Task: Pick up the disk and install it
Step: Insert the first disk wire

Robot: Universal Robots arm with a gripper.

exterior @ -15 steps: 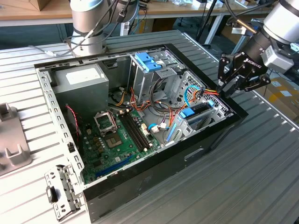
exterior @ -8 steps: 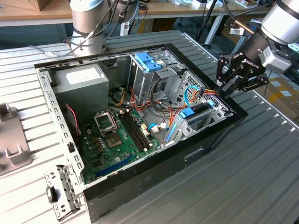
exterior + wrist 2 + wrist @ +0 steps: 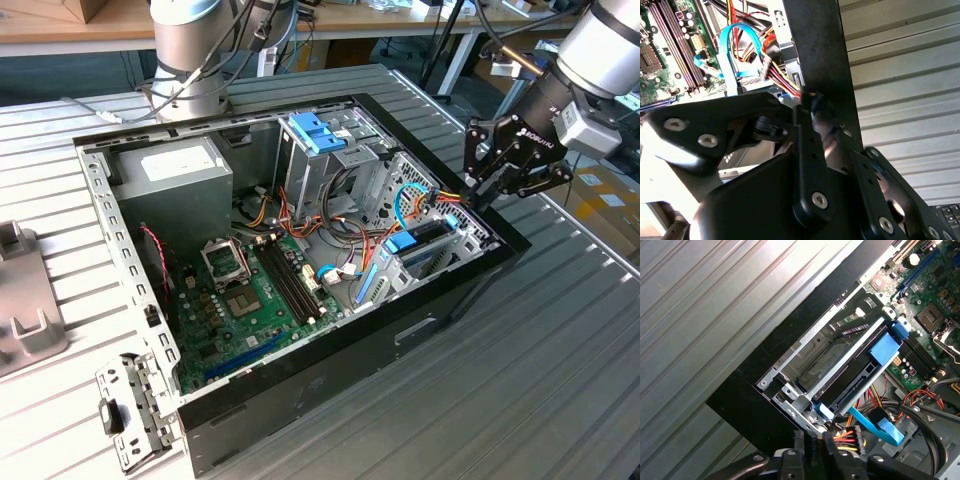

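Ribbed metal table (image 3: 560,380) carried an open black PC case (image 3: 300,400), lying on its side. Inside, at the far corner, sat the grey PSU box (image 3: 170,185); its white label's print was too small for me to read. Green mobo (image 3: 250,300) lay on the case floor. Upper drive cage (image 3: 320,140) showed blue tabs.

The disk (image 3: 405,243) sat in the lower bay by the case's front wall, on the exterior view's right, its light-blue frame (image 3: 884,349) showing in the first wrist view.

The gripper (image 3: 475,198) hung over that front wall, just beside the bay. In both wrist views it (image 3: 813,442) was at the connector end of a red-yellow-black wire bundle (image 3: 782,82). Pincer state: mostly closed.

A loose metal bracket (image 3: 130,410) lay on the table beside the case.
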